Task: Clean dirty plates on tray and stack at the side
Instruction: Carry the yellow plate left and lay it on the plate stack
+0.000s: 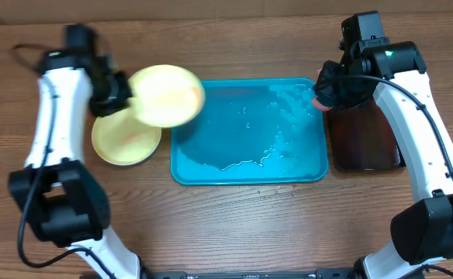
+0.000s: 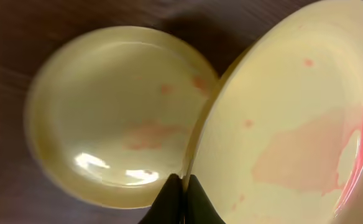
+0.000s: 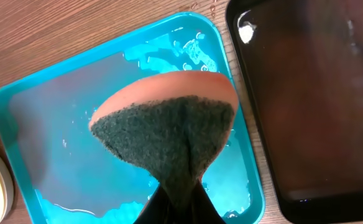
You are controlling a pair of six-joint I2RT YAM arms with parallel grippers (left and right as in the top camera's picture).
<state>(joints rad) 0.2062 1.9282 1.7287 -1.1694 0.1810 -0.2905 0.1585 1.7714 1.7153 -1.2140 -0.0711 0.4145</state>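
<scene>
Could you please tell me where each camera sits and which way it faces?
Overhead: above the table, looking straight down at the tray, black tray and both arms.
Left wrist: on the left gripper, looking past its jaws at the held plate and the resting plate below.
Right wrist: on the right gripper, looking down past its jaws and sponge at both trays.
Shared: overhead and right wrist show both trays; overhead and left wrist, both plates.

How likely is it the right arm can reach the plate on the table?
Probably not. The right gripper, holding a sponge, is at the tray's right edge; the plate on the table lies beyond its left edge, partly under the held plate in the left gripper.
</scene>
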